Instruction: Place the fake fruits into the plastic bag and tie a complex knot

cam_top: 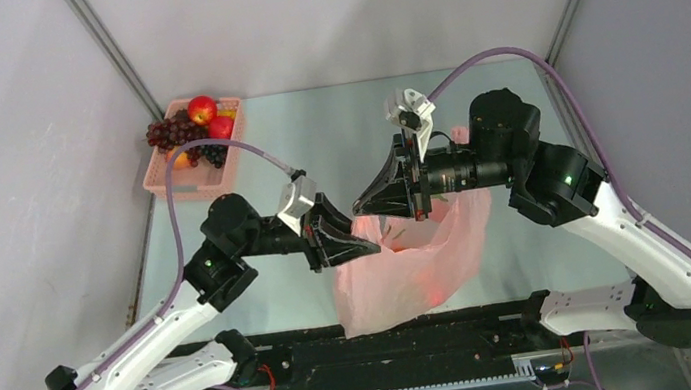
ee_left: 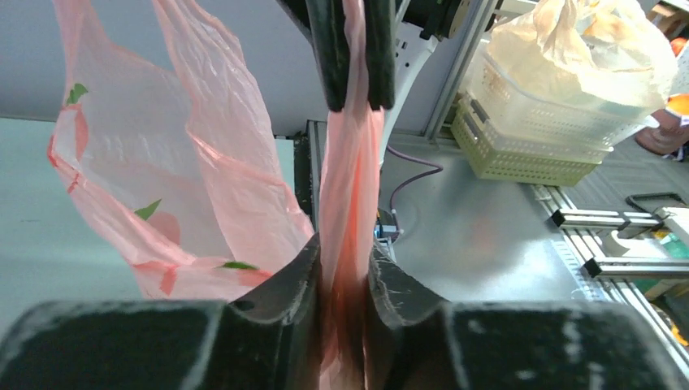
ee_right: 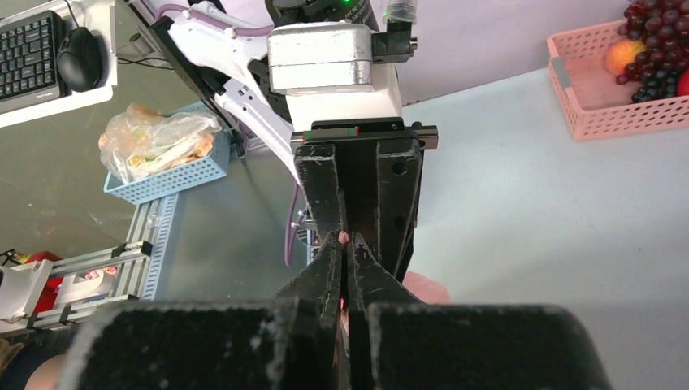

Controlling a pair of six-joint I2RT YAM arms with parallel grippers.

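Bag [cam_top: 421, 266] is judged thin, soft, light and slippery: pink film, peach prints, held up sagging over the near-middle counter [cam_top: 314, 139]. It is best taken by a bunched handle. One twisted strand is pinched by left gripper [ee_left: 345, 272] jaws, nearly closed, and by right gripper [ee_right: 349, 252] jaws, fully shut. Fruits [cam_top: 197, 129] are seen in the far-left basket [cam_top: 173, 182].

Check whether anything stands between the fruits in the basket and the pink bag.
Yes. The left arm and its purple cable lie across the stretch from the fruits in the basket to the plastic bag. The left gripper and right gripper both clamp its handle, so neither is free.
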